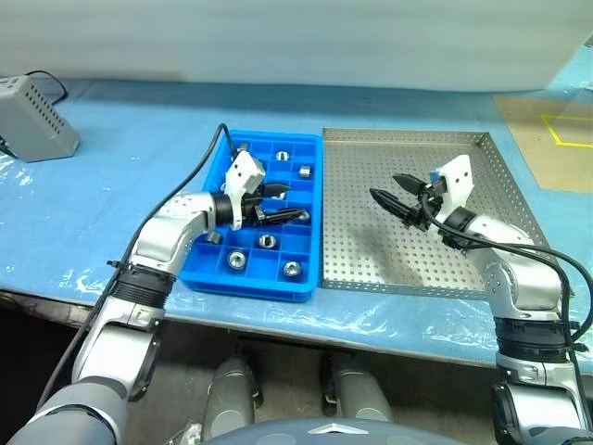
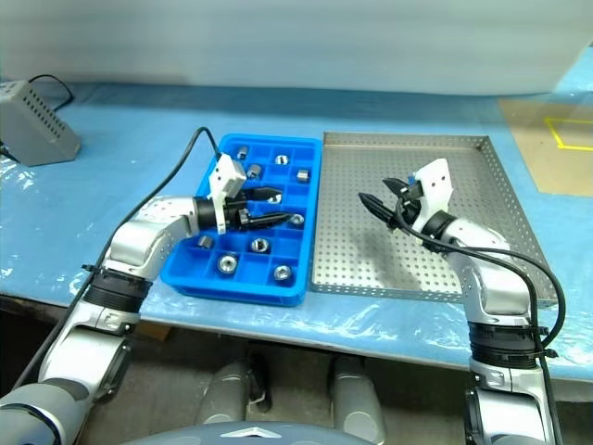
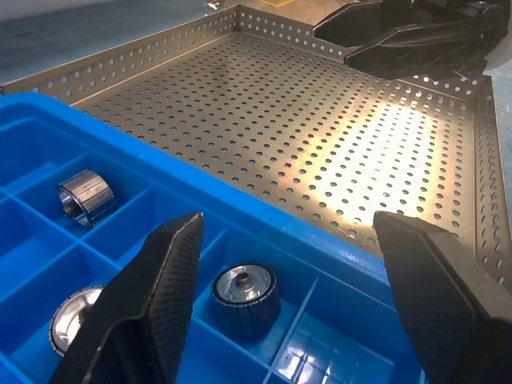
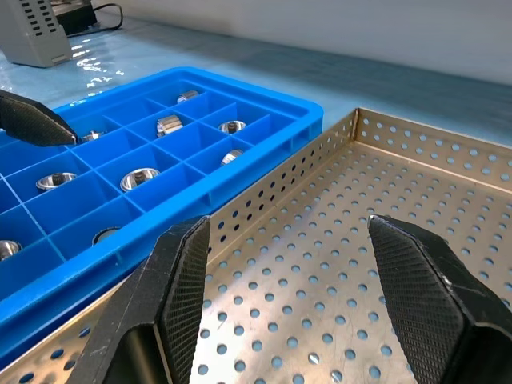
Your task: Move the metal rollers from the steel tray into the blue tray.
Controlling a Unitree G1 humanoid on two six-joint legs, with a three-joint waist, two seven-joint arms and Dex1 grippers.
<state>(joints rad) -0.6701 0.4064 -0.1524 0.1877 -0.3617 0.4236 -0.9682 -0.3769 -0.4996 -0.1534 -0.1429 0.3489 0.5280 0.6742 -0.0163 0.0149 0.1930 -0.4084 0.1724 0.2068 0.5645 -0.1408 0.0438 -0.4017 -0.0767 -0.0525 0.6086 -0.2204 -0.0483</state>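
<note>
My left gripper (image 1: 289, 204) hung over the middle of the blue tray (image 1: 212, 274), its two black fingers spread with nothing between them. Just under them, in the left wrist view, one of the metal rollers (image 3: 246, 293) stood on end in its own square compartment, another roller (image 3: 86, 197) lay on its side one cell away, and a third showed partly behind my left finger (image 3: 152, 312). More rollers sat singly in other cells: two in the near row and several toward the far end.

My right gripper (image 1: 387, 191) hovered above the steel tray (image 1: 519, 199), pointing across toward the blue tray, fingers apart and holding nothing. The perforated floor I could see was bare. The two trays lay side by side, edges touching, on a table covered in blue sheeting (image 1: 130, 130). Farther off, at the far left, stood a grey vented box (image 1: 32, 116) with a black cable.
</note>
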